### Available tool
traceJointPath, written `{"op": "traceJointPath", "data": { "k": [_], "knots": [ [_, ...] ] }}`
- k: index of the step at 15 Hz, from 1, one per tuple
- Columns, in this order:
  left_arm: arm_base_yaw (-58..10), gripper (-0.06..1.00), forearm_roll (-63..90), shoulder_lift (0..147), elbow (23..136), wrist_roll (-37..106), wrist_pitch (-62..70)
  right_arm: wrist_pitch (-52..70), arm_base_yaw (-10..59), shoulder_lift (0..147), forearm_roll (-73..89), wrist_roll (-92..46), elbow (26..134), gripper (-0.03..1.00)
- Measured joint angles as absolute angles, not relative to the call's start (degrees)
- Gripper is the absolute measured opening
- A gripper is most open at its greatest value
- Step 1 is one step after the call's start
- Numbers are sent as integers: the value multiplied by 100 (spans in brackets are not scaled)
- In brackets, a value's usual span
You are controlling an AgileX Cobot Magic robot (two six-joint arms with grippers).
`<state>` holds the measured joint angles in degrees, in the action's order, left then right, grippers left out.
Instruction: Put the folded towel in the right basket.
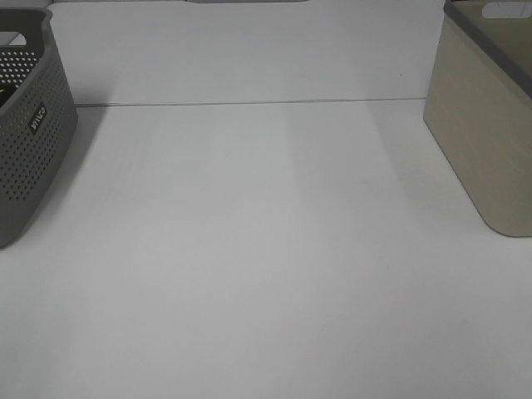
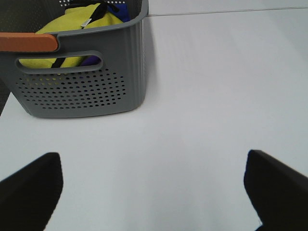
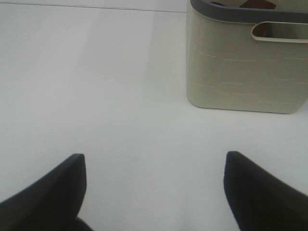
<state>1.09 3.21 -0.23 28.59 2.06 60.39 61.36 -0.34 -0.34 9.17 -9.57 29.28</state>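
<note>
Gaping wide, both the left gripper and right gripper hang over bare table, holding nothing. Yellow cloth fills the grey basket; the beige basket stands right. Which piece is the towel is unclear.

right basket: beige, grey rim | upright | table's right edge | towel unseen

The table is plain white and matte. Behind it stands a white wall, which meets the table along a thin dark line. The light is soft and even, with faint shadows.
</note>
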Motion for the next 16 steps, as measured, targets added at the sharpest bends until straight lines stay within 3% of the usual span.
{"op": "traceJointPath", "data": {
  "k": [13, 16],
  "knots": [
    [109, 97, 321, -23, 2859, 206, 6039, 6136, -34, -34, 900, -945, 2928, 75],
    [109, 97, 321, -23, 2859, 206, 6039, 6136, -34, -34, 435, -332, 2928, 75]
  ]
}}
